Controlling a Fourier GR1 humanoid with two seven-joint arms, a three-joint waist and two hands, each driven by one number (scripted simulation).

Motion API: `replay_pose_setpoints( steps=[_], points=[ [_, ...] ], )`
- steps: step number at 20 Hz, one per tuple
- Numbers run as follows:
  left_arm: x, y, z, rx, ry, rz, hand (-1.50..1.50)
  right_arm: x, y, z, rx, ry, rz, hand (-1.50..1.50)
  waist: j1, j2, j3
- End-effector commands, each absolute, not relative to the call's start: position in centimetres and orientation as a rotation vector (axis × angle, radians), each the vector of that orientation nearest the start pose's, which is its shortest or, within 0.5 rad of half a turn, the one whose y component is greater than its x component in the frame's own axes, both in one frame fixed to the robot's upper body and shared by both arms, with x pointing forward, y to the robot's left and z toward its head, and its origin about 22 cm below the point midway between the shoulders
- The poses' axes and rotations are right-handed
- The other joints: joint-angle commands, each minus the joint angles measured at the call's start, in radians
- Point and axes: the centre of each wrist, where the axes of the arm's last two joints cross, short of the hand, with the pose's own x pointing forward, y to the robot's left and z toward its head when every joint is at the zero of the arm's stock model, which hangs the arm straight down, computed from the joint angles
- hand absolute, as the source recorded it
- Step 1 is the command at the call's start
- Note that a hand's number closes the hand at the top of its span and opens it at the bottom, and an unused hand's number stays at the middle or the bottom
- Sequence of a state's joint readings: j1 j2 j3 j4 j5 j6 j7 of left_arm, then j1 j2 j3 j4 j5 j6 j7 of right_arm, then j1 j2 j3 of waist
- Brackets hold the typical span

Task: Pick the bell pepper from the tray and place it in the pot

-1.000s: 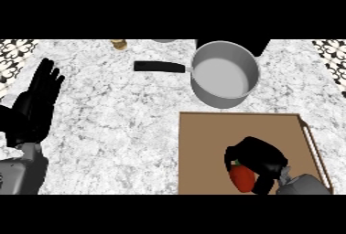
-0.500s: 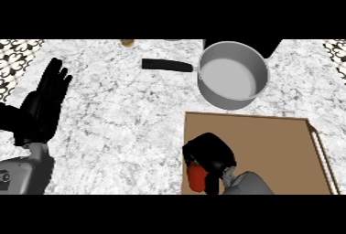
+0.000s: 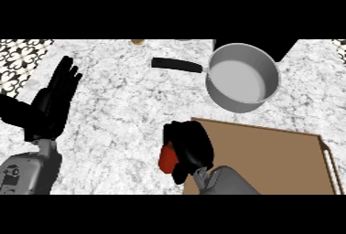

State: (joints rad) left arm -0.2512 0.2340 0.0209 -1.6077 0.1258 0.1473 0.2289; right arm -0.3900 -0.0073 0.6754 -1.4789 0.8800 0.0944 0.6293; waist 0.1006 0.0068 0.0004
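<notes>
A red bell pepper [image 3: 167, 158] shows as a red patch under my right hand [image 3: 190, 147], whose black fingers curl round it and hide most of it. The hand and pepper sit at the left edge of the brown tray [image 3: 270, 155], partly over the marble counter. The grey pot [image 3: 240, 78] with its black handle [image 3: 177, 65] stands beyond the tray, up and to the right of the hand. My left hand [image 3: 51, 103] rests open at the left side, fingers up.
A small tan object [image 3: 137, 42] lies at the counter's far edge. A black-and-white patterned surface [image 3: 20, 59] borders the counter at the upper left. Marble counter [image 3: 121, 114] lies between the two hands.
My right hand with the pepper has moved left from the tray's middle to its left edge. The left hand keeps its open pose at the left.
</notes>
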Motion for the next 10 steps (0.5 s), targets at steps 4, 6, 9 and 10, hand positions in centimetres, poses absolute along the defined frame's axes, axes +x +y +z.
replay_pose_setpoints(
  steps=[4,6,9,10],
  points=[
    [29.6,25.5,8.5,0.115,-1.613,-0.011,0.00,25.2,-1.2,11.8,-0.806,-1.610,0.736,1.50,0.002,-0.013,-0.002],
    [29.9,25.7,8.9,0.124,-1.612,0.002,0.00,25.4,0.0,12.5,-0.911,-1.632,0.661,1.50,-0.015,-0.013,-0.003],
    [30.3,25.5,9.1,0.135,-1.612,-0.005,0.00,25.5,1.6,14.5,-0.966,-1.666,0.537,1.50,-0.017,-0.011,-0.003],
    [30.4,26.3,9.1,0.156,-1.626,0.005,0.00,26.2,1.9,15.3,-1.011,-1.690,0.494,1.50,-0.025,-0.009,-0.004]
  ],
)
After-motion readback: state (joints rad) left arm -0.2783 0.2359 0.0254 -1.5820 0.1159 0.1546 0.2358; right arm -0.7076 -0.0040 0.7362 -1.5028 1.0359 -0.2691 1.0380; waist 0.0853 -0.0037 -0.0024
